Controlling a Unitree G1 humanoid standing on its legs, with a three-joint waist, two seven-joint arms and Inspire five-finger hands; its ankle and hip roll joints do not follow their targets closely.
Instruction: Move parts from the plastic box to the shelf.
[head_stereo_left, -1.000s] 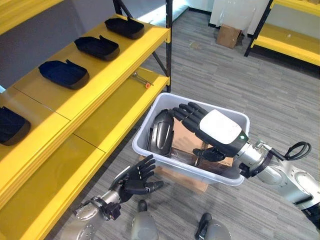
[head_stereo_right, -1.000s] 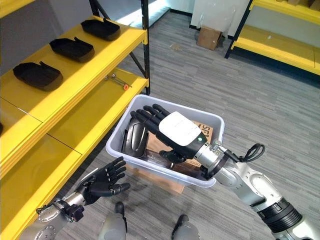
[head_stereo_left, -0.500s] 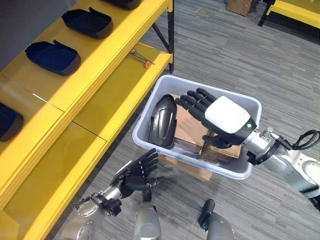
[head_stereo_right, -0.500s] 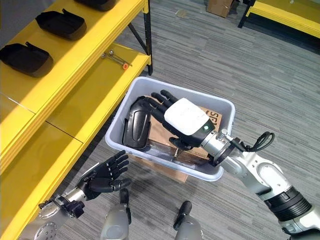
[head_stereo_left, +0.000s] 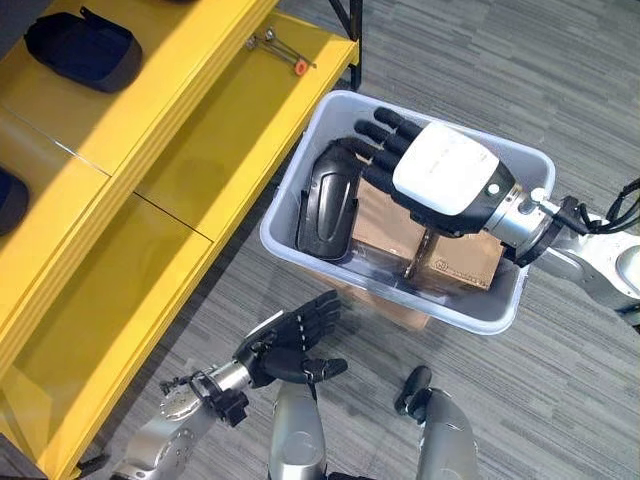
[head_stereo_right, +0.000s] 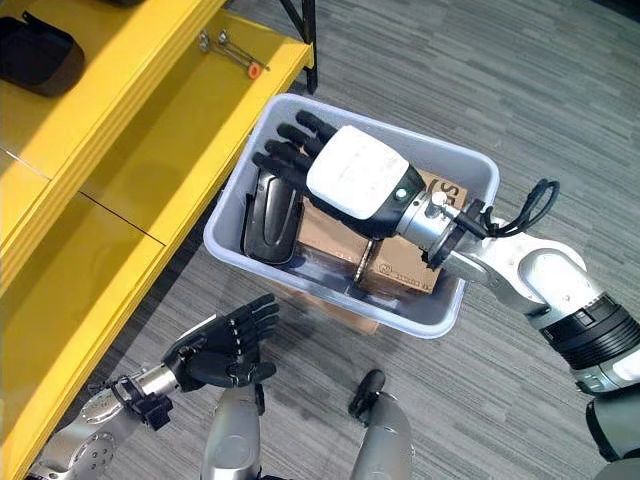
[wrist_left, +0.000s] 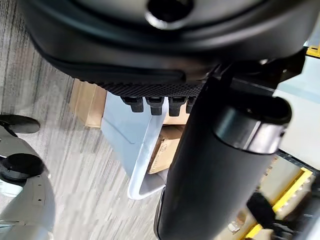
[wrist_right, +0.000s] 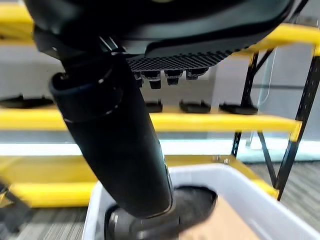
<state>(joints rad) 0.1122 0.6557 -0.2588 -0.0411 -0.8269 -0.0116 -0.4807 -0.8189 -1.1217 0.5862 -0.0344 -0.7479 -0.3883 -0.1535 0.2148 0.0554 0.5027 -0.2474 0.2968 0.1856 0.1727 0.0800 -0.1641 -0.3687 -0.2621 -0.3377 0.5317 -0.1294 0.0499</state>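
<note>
Grey plastic box holds a black part, and my right hand hovers above it, fingers straight and spread. My left hand hangs low beside the yellow shelf, fingers relaxed and apart.

print: dark lettering stood on the cardboard box in the plastic box | legibility: mostly hidden by the right hand, too small to read | other text: none could be read
</note>
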